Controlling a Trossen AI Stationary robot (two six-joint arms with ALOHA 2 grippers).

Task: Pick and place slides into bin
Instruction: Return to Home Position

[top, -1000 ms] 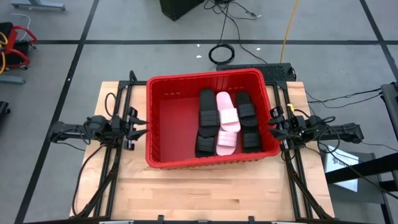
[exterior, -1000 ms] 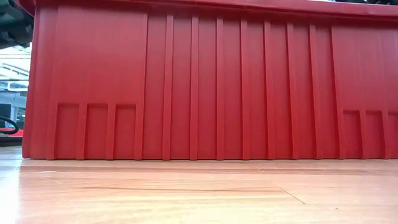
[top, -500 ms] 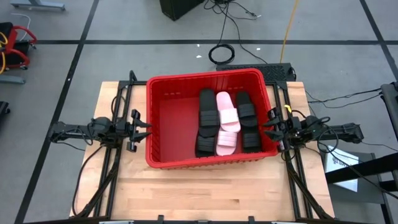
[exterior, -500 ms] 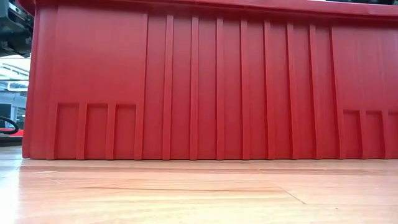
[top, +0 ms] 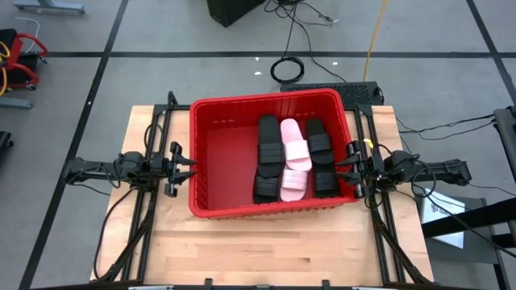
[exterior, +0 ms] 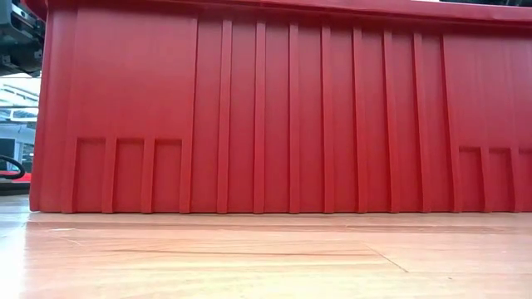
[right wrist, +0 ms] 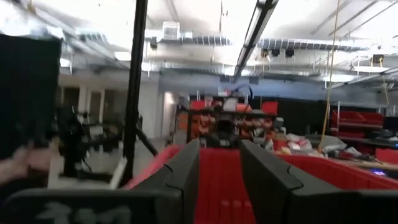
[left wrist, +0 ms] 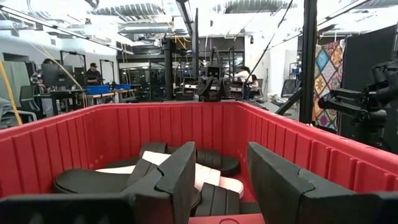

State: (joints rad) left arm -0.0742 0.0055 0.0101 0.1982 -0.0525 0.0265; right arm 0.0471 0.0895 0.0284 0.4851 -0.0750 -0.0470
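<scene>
Grey floor with black tape lines and loose cables all round, and in the middle the wooden table [top: 266, 250] carrying the big red bin [top: 226, 169], which takes up most of the far half of it. From table height its ribbed red wall [exterior: 291, 124] fills nearly the whole picture, sitting flat on the boards [exterior: 249, 257]. The slides are inside, packed into the right half of the tub. Black slides [top: 267, 159] sit in a column on the left of the group and pale pink slides [top: 295, 159] down the middle. More black ones [top: 321, 157] run along the right wall, and the pairs overlap end to end. The left gripper [top: 187, 167] sits just outside the bin's left wall, pointing in over the rim. In its own wrist view it is released [left wrist: 222, 155], fingers [left wrist: 180, 180] well apart, with black and pink slides [left wrist: 205, 177] lying on the tub floor beyond them. The right gripper [top: 347, 167] sits at the right rim, facing the other arm. It is released too [right wrist: 219, 149], with red wall showing in the gap between its fingers [right wrist: 261, 171]. Far back in the workshop, a person [left wrist: 93, 71] stands at a bench.
</scene>
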